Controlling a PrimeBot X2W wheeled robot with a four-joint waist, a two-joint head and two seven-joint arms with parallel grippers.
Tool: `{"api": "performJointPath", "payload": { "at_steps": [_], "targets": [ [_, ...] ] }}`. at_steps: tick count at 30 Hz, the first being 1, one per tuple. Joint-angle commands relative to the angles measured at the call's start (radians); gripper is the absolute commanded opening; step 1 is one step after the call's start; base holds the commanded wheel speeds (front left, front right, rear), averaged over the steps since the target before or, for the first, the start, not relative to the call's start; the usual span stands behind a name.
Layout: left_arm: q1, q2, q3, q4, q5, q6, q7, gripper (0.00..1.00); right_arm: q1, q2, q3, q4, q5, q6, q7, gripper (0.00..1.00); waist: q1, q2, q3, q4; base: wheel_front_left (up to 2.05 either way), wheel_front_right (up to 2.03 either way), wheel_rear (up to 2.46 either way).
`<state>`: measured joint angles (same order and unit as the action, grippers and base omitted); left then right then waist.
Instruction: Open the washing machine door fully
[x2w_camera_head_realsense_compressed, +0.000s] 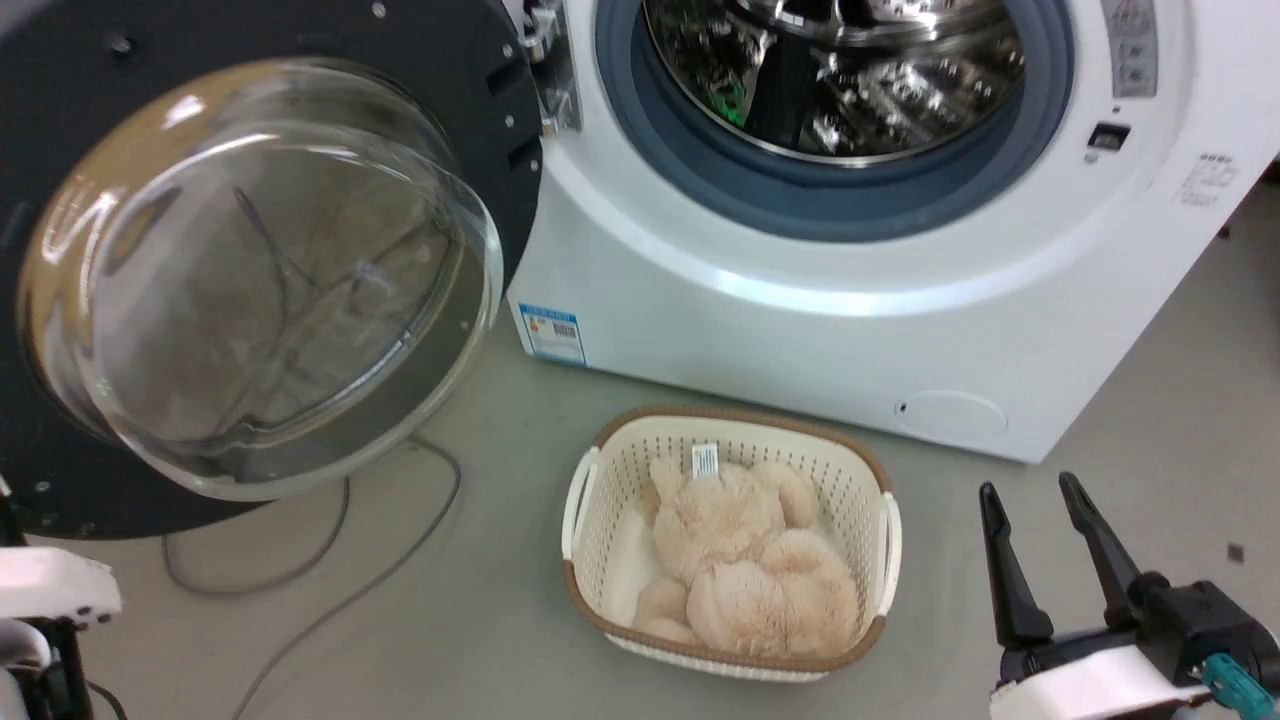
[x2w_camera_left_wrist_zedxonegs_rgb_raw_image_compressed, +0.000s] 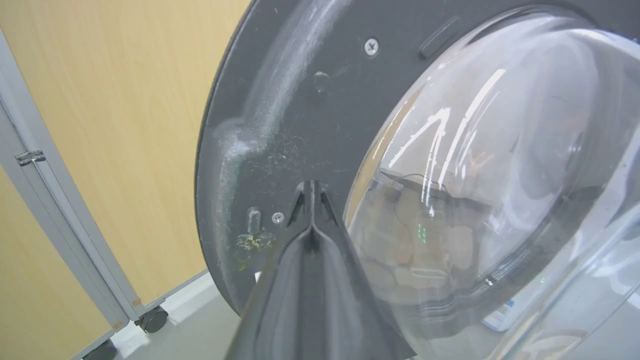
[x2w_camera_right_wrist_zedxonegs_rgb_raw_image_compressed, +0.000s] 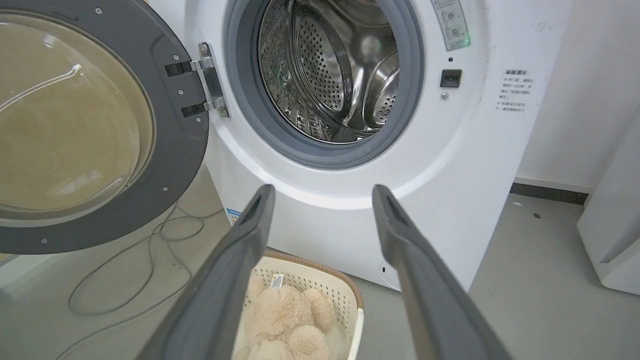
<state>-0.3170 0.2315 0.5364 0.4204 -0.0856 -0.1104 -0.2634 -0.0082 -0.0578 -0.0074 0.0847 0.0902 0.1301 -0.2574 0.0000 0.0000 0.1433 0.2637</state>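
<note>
The washing machine door (x2w_camera_head_realsense_compressed: 250, 270) stands swung wide to the left, its domed glass bowl facing me, hung on a metal hinge (x2w_camera_head_realsense_compressed: 555, 70). The white washing machine (x2w_camera_head_realsense_compressed: 800, 340) shows its steel drum (x2w_camera_head_realsense_compressed: 840, 70) and grey gasket. In the left wrist view my left gripper (x2w_camera_left_wrist_zedxonegs_rgb_raw_image_compressed: 311, 186) is shut, its tips close against the door's dark inner ring (x2w_camera_left_wrist_zedxonegs_rgb_raw_image_compressed: 300, 125) beside the glass (x2w_camera_left_wrist_zedxonegs_rgb_raw_image_compressed: 475, 175). My right gripper (x2w_camera_head_realsense_compressed: 1035, 490) stands open at the lower right, away from the machine; the right wrist view has its fingers (x2w_camera_right_wrist_zedxonegs_rgb_raw_image_compressed: 255, 215) spread before the drum (x2w_camera_right_wrist_zedxonegs_rgb_raw_image_compressed: 330, 75) and the door (x2w_camera_right_wrist_zedxonegs_rgb_raw_image_compressed: 90, 125).
A cream basket (x2w_camera_head_realsense_compressed: 580, 500) with a beige plush toy (x2w_camera_head_realsense_compressed: 740, 560) sits on the floor before the machine. Grey cables (x2w_camera_head_realsense_compressed: 330, 560) lie under the door. A wood-panelled partition on castors (x2w_camera_left_wrist_zedxonegs_rgb_raw_image_compressed: 100, 125) stands behind the door. Another white appliance (x2w_camera_right_wrist_zedxonegs_rgb_raw_image_compressed: 615, 225) is at the right.
</note>
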Motion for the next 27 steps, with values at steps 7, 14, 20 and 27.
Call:
{"api": "performJointPath", "payload": {
  "at_steps": [7, 14, 20, 27],
  "targets": [
    [0.101, -0.056, -0.068, -0.1, 0.024, -0.015, 0.002, 0.0, 0.059, 0.007, -0.019, -0.004, 0.023, 0.001, -0.004, 1.0, 0.0, 0.0, -0.108, 0.001, 0.0, 0.0, 0.0],
    [0.175, -0.108, -0.141, -0.193, 0.013, -0.018, 0.002, 1.0, 0.082, 0.007, -0.029, -0.014, 0.038, 0.001, -0.004, 1.0, 0.0, 0.0, -0.135, -0.017, 0.0, 0.0, 0.0],
    [0.226, -0.139, -0.197, -0.267, 0.01, -0.019, 0.002, 1.0, 0.091, 0.007, -0.029, -0.017, 0.042, 0.001, -0.004, 1.0, 0.0, 0.0, -0.147, -0.047, 0.0, 0.0, 0.0],
    [0.276, -0.155, -0.272, -0.317, 0.02, -0.02, 0.002, 1.0, 0.096, 0.007, -0.031, -0.021, 0.044, 0.001, -0.004, 1.0, 0.0, 0.0, -0.155, -0.096, 0.0, 0.0, 0.0]
  ]
}}
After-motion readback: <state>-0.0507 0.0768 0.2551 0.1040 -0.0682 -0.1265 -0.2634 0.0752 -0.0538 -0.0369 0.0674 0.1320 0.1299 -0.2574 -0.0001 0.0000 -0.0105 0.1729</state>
